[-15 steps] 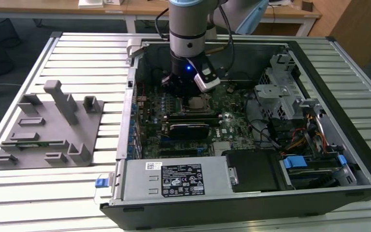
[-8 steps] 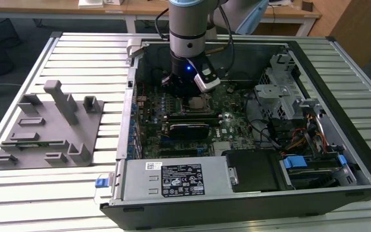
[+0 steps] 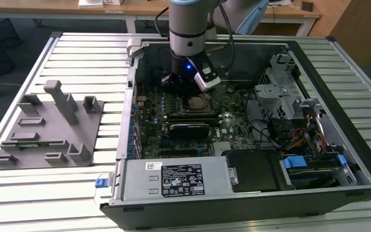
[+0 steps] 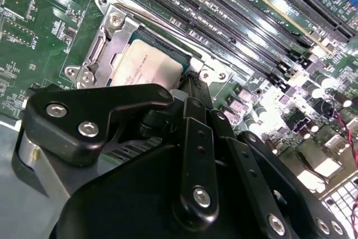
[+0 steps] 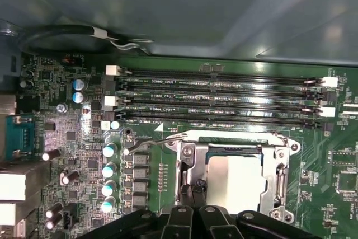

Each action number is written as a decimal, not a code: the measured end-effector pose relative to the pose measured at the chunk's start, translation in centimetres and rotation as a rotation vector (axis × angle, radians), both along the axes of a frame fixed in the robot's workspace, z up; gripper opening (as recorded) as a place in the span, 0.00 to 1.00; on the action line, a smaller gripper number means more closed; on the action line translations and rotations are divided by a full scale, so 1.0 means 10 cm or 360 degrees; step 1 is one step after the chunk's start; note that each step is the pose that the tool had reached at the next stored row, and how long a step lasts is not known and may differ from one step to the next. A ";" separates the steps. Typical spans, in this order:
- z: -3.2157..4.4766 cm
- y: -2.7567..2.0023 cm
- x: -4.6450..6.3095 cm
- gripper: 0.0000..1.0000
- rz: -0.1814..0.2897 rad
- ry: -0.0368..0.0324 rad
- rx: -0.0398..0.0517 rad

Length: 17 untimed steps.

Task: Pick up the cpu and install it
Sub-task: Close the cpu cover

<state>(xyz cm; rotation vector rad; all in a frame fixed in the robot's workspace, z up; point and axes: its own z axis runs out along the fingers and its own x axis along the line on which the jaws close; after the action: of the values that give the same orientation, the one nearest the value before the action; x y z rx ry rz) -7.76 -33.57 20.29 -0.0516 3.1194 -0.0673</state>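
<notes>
Fingers: in the first wrist view the fingers [image 5: 187, 198] are seen drawn close together, with nothing gripped between them.
Gripper: the gripper [image 5: 193, 190] is held low over one edge of the socket frame [image 5: 278, 177], just beside the cpu [image 5: 235, 180]. Whether anything is touched cannot be told.
Cpu: it is seated flat inside the silver socket frame, its shiny top facing up, and is not held.
Second wrist view: the cpu [image 4: 148, 68] is partly covered by the gripper's black linkage plates, and one corner and the frame's screws are shown.
First wrist view: the socket lever [image 5: 159, 141] is seen along the frame's side. The memory slots [image 5: 224, 90] are laid in parallel rows just past it, and a row of capacitors [image 5: 109, 169] stands on the motherboard [image 5: 72, 138].
Exterior view: the arm [image 3: 187, 29] is shown reaching straight down into the open computer case [image 3: 314, 195], with a blue light lit near its wrist.
Power supply: the power supply [image 3: 172, 180] is set at the near end of the case.
Fixture: a grey fixture [image 3: 50, 130] is placed on the desk [image 3: 44, 203], at the exterior view's left and well apart from the case.
</notes>
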 end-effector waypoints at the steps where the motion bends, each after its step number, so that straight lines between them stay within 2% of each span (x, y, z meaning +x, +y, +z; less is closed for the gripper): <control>1: 0.014 0.000 0.00 0.11 0.0000 0.0000 0.0000; 7: 0.125 0.000 0.00 0.11 0.0000 0.0000 0.0000; 10: 0.130 0.001 0.01 0.11 0.0000 0.0000 -0.0002; 17: 0.130 0.001 0.20 0.11 0.0000 0.0002 -0.0015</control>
<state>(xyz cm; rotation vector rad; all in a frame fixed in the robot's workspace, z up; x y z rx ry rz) -5.81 -33.56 21.59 -0.0518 3.1206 -0.0816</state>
